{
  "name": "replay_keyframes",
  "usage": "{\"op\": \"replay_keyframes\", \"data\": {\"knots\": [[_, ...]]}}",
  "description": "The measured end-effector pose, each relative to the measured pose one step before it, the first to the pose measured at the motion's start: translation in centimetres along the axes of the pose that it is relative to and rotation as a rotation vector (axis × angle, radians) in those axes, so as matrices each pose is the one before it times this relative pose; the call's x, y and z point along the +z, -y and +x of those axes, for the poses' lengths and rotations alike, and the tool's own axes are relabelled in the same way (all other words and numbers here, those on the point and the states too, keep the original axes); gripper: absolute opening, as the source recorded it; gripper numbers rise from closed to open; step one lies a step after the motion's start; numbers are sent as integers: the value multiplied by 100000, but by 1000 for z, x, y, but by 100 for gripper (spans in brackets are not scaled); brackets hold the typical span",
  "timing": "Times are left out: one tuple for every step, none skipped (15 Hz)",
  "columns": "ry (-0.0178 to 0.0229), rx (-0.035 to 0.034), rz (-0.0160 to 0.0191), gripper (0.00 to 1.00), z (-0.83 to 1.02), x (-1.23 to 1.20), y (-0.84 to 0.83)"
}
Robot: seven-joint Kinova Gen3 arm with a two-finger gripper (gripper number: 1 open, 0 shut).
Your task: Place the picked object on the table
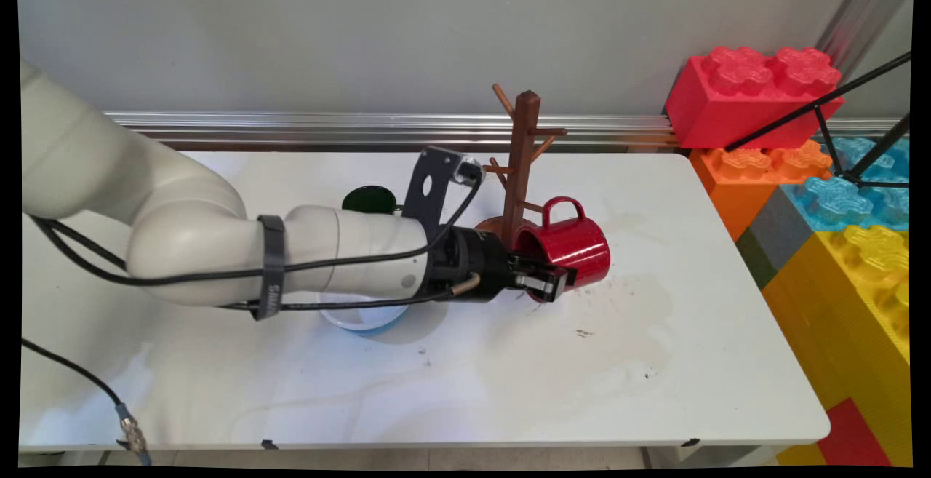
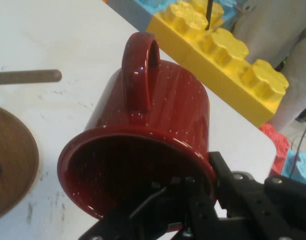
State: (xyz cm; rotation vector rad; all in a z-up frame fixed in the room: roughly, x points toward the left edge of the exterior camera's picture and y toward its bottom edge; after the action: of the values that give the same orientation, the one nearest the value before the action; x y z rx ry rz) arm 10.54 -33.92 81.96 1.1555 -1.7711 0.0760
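A red speckled mug (image 1: 574,245) (image 2: 157,115) lies tipped on its side, handle up and mouth facing the hand. My gripper (image 1: 549,283) (image 2: 202,197) is shut on its rim, with one finger inside the mouth and one outside. Just left of the mug stands a brown wooden mug tree (image 1: 522,165); its round base (image 2: 10,160) and one peg (image 2: 28,76) show in the hand view. Whether the mug rests on the white table (image 1: 654,361) or hangs just above it, I cannot tell.
A dark green cup (image 1: 369,200) sits behind the arm. A white and blue bowl (image 1: 364,318) lies partly hidden under the wrist. Giant toy bricks, red (image 1: 749,96), orange, blue and yellow (image 1: 858,296) (image 2: 227,60), are stacked past the table's right edge.
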Motion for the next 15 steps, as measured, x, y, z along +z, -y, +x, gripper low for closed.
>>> {"op": "replay_keyframes", "data": {"knots": [[1261, 357, 161, 0, 370, -474, -319], [995, 281, 110, 0, 351, -400, -285], [1229, 360, 180, 0, 436, -472, -330], [772, 174, 110, 0, 275, -274, -195], [994, 335, 172, 0, 409, -385, -278], [1186, 395, 157, 0, 535, -452, -307], [1055, 402, 163, 0, 579, -439, -287], [795, 338, 139, 0, 530, -358, -212], [914, 346, 168, 0, 654, -423, -209], [890, 323, 139, 0, 650, -420, -195], [754, 284, 61, 0, 588, -367, -165], [985, 374, -138, 0, 701, -438, -215], [1107, 382, -196, 0, 656, -417, -210], [1022, 350, -403, 0, 560, -368, -214], [743, 236, -242, 0, 384, -283, -145]]}}
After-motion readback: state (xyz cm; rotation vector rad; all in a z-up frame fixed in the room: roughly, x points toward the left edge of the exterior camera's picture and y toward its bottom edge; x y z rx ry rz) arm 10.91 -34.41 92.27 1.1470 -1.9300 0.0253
